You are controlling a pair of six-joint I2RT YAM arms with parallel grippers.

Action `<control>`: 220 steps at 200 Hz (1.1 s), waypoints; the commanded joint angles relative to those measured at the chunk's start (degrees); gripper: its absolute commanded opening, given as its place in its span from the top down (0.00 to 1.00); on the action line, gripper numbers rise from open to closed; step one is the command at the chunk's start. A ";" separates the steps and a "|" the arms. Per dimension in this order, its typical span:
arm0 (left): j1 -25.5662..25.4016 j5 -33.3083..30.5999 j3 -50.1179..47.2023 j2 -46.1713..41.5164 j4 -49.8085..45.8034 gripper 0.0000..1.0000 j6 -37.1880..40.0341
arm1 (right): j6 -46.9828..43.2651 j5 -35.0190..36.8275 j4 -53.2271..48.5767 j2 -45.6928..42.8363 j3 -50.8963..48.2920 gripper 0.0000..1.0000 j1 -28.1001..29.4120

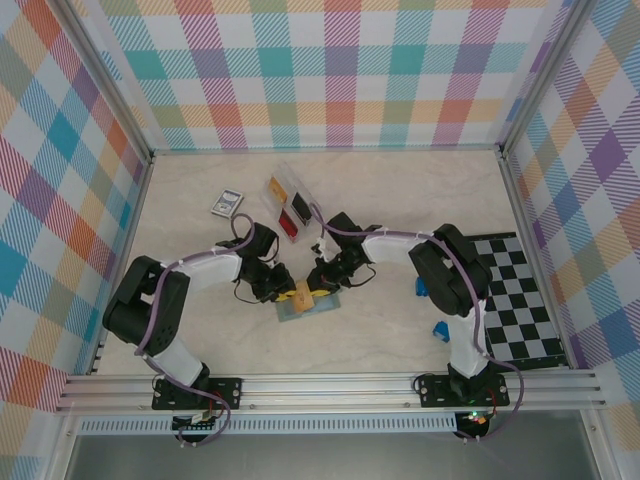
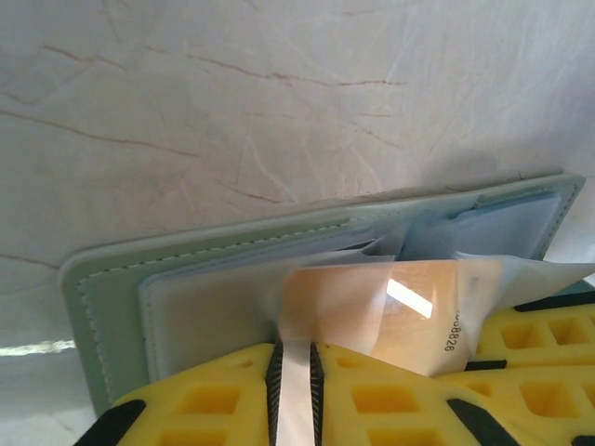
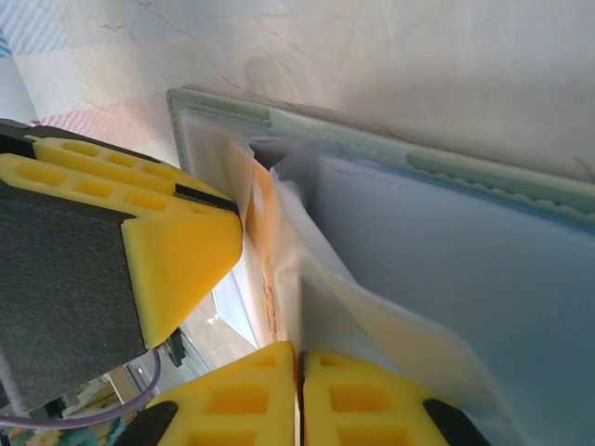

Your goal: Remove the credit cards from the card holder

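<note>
Left fingers (image 2: 214,400): we see the yellow pads of the left gripper (image 2: 296,362) nearly together. They pinch a thin pale strip that runs up into the tan-orange card (image 2: 353,297).
Right fingers (image 3: 372,400): the right gripper (image 3: 299,362) has its yellow pads pressed together, with only a hairline seam between them. The clear pocket film (image 3: 372,307) meets that seam, and we cannot tell whether it is caught.
Card holder (image 1: 308,310): sage-green, it lies open and flat on the table (image 1: 420,200), at 6 o'clock from the table's middle. It sits between the two grippers with its pale blue-grey pockets facing up.
Tan-orange card: it is lifted off the holder's pockets near the fold, under clear film, at 12 o'clock from the left pads in the left wrist view. Small printed digits show on it.
Other cards: we see yellow and red cards (image 1: 290,228) in the clear tray (image 1: 292,178), at 12 o'clock from the holder and well apart from it.
Picture card (image 1: 227,203): it lies at 10 o'clock from the holder.
Blue blocks (image 1: 420,288): they lie at 3 and 4 o'clock from the holder, beside the checkered mat (image 1: 520,300).
</note>
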 commanded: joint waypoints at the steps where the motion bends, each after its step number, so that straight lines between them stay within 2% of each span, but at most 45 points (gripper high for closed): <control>1: -0.30 -3.10 -0.58 -2.63 -4.97 0.79 0.11 | -3.77 -1.27 0.02 0.94 1.51 0.95 0.49; 55: 1.14 -5.65 -2.35 -6.74 -6.79 0.80 -0.88 | -8.67 -1.77 -4.60 2.10 3.66 0.97 0.51; 97: 1.32 -2.57 -4.71 -4.12 -3.01 0.87 -1.55 | -6.90 -2.09 -3.86 4.17 4.41 0.88 0.73; 117: 1.26 -3.60 -4.30 -3.09 -3.97 0.89 -1.50 | -4.57 -1.89 -1.63 4.25 3.98 0.79 0.86; 137: 1.26 -4.61 -4.17 -2.17 -5.41 0.91 -1.31 | -2.71 -0.10 -0.02 3.70 3.93 0.77 0.86; 167: 1.31 -4.28 -4.43 -2.11 -5.30 0.92 -1.11 | -0.83 -0.74 2.13 3.79 4.40 0.76 1.03; 220: 1.27 -4.54 -4.34 -1.79 -5.50 0.92 -1.16 | -1.89 -1.74 1.29 4.21 4.69 0.83 2.04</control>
